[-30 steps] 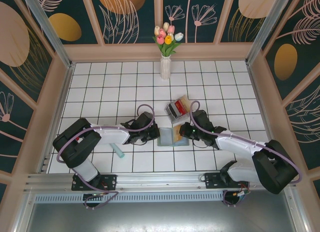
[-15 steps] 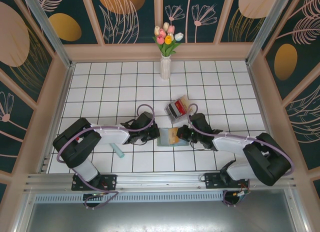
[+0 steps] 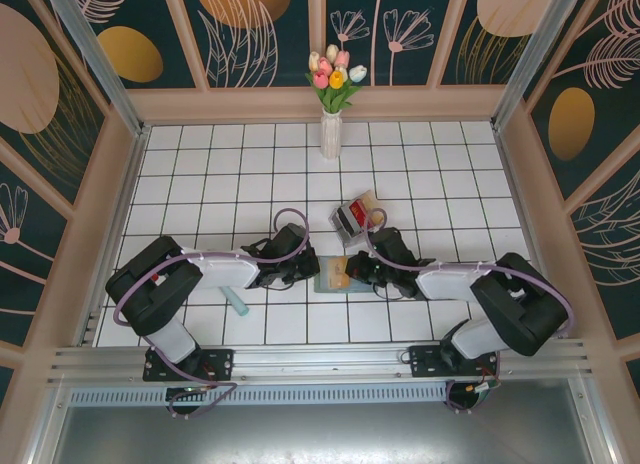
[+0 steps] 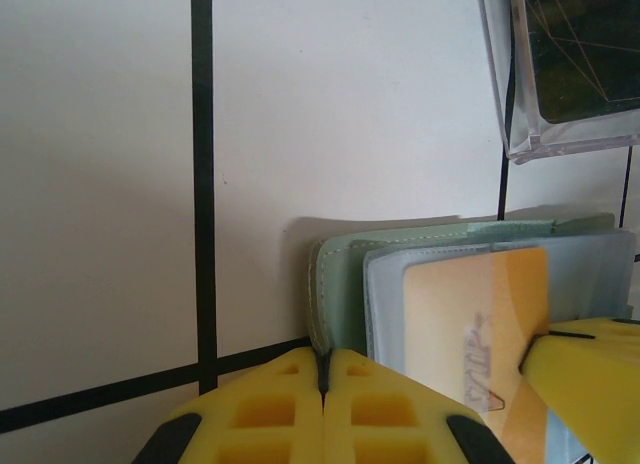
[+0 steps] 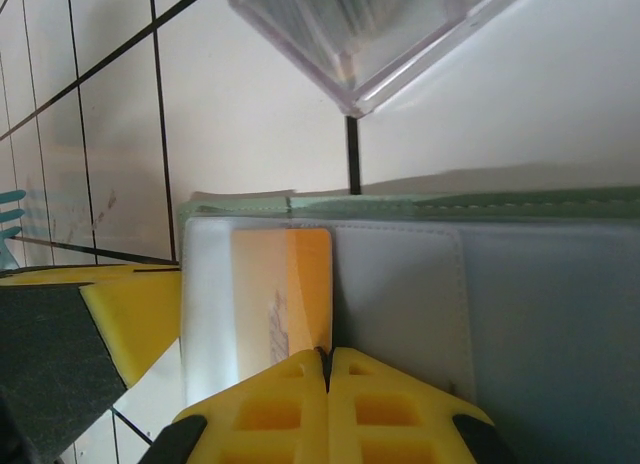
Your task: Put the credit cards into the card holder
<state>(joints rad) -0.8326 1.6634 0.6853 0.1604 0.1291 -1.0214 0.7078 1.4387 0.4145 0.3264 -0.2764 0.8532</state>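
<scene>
The card holder (image 3: pixel 327 280) lies open on the tiles, grey-green outside (image 4: pixel 340 284) and pale blue-grey inside (image 5: pixel 400 294). My left gripper (image 3: pixel 312 272) is shut, and the holder's green left edge runs into the seam between its yellow fingertips (image 4: pixel 323 362). An orange-yellow credit card (image 3: pixel 342 273) lies on the pale left half of the holder (image 4: pixel 480 324). My right gripper (image 3: pixel 354 273) reaches in from the right and is shut (image 5: pixel 327 356) on that card's near edge (image 5: pixel 285 294). More credit cards, one of them red, sit in a clear plastic box (image 3: pixel 354 217) just beyond.
A white vase of tulips (image 3: pixel 331 134) stands at the back centre. A teal stick (image 3: pixel 238 302) lies near the left arm. The clear box's corner (image 5: pixel 350 94) is close above the holder. Wooden walls ring the tiled table (image 3: pixel 200 174).
My right gripper has slid left over the card holder, taking the orange-yellow card further onto its left half. The left gripper has stayed put on the holder's edge.
</scene>
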